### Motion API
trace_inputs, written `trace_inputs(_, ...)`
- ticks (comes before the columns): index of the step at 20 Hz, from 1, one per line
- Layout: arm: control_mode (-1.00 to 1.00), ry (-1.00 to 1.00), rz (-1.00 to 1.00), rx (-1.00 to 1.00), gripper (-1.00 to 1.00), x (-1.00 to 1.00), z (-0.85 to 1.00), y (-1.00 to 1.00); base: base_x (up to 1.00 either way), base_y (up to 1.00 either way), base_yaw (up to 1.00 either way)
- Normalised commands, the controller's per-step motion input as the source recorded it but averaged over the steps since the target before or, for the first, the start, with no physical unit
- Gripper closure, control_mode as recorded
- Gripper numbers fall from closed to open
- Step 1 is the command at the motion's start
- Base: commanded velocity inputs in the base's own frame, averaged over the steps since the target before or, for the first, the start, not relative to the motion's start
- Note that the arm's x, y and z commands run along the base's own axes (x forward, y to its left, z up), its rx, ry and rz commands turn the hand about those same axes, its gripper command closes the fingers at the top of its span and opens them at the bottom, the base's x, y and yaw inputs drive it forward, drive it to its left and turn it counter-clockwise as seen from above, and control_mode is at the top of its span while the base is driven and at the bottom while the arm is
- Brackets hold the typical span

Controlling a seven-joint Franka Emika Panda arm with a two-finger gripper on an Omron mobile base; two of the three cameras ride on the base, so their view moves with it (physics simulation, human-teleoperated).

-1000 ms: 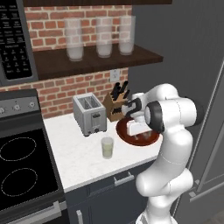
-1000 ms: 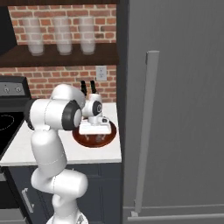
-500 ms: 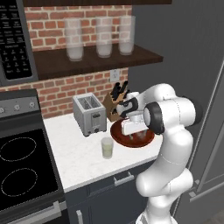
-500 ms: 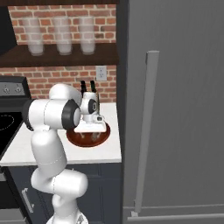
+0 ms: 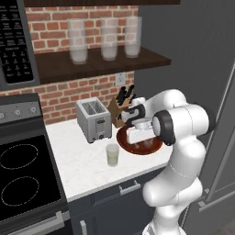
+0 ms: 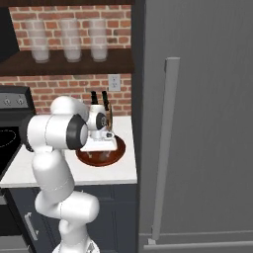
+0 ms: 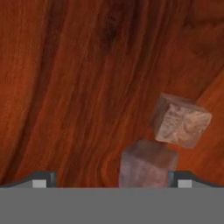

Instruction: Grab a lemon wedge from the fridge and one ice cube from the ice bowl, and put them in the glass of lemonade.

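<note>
Since a moment ago our gripper [image 7: 112, 180] has slid left along with the wide reddish-brown wooden bowl [image 5: 153, 147], fingers wide apart around one small pale ice cube [image 7: 148, 162]. Nothing is grabbed yet. The tall dark grey fridge [image 6: 197, 118] is shut, so the lemon part waits too.

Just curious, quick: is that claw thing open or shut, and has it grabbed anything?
Gripper: open, holding nothing; an ice cube sits between its fingertips.

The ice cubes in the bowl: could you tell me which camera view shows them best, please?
The hand view: two ice cubes lie close up on the red-brown wood, one between the open hand's fingertips. In the left and right base views the ice bowl shows, but the arm covers much of it and the cubes are too small to tell.
</note>
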Motion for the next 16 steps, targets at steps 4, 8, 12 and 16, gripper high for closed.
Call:
trace_inputs(4, -1.00, 0.00, 0.09, 0.00, -1.00, 0.00, 0.00, 0.37, 0.00, 0.00, 0.00)
trace_inputs(8, -1.00, 0.00, 0.00, 0.00, -1.00, -0.09, 0.00, 0.06, 0.00, 0.00, 0.00)
trace_inputs(12, -1.00, -0.01, 0.00, 0.00, -1.00, -0.27, 0.00, 0.00, 0.00, 0.00, 0.00)
trace_inputs(16, -1.00, -0.01, 0.00, 0.00, -1.00, -0.15, 0.00, -0.01, 0.00, 0.00, 0.00)
